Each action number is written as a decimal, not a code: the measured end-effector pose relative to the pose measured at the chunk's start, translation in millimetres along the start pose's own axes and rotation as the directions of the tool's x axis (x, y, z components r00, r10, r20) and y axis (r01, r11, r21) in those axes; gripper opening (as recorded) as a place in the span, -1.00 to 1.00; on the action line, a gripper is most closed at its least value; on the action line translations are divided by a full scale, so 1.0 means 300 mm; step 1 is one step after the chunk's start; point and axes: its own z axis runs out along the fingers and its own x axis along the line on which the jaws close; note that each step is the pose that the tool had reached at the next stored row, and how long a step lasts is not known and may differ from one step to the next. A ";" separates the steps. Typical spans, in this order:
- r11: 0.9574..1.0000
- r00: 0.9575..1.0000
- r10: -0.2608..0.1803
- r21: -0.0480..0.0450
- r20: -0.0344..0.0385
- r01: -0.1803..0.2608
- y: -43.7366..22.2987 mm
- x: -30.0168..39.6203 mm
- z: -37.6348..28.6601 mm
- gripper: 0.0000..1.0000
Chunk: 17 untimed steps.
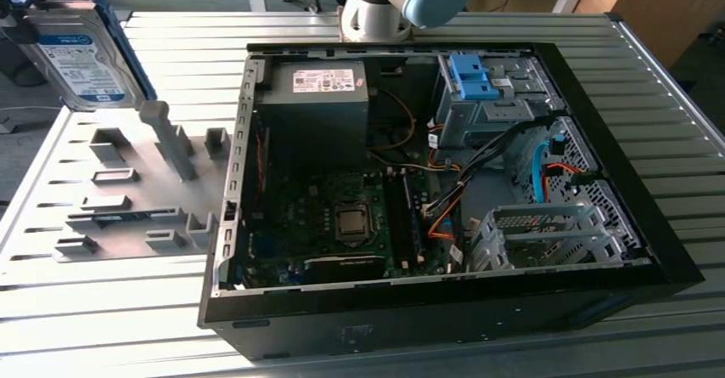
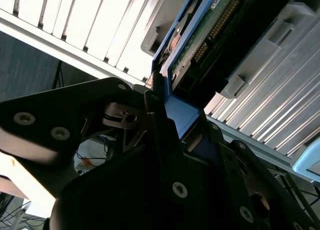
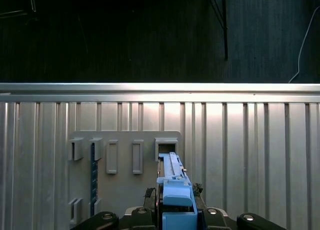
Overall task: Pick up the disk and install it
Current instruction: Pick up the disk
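Pickup looks done, installation not: the jaws grip the disk (image 1: 80, 62) by its blue rail, aloft over the grey fixture plate (image 1: 57, 159), well apart from the open computer case (image 1: 671, 255).

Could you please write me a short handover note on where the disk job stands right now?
Gripper: shut on the disk, clamped on its blue-railed edge.
Disk: in the air above the grey holder plate, to the exterior view's left of the open computer case. Its label faces the exterior camera.
Done: the disk is picked up and off the plate.
Left: the install. The disk is not yet inside the case. The blue bracket sits on the drive cage at the far end of the case.
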 end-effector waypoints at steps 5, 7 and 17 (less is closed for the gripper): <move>1.000 1.000 0.000 0.000 0.000 0.000 0.000 0.000 -0.007 -0.27; 1.000 1.000 0.000 0.000 0.000 0.000 0.000 0.000 -0.009 -0.27; 1.000 1.000 0.000 0.000 0.000 0.000 0.000 0.000 -0.017 -0.27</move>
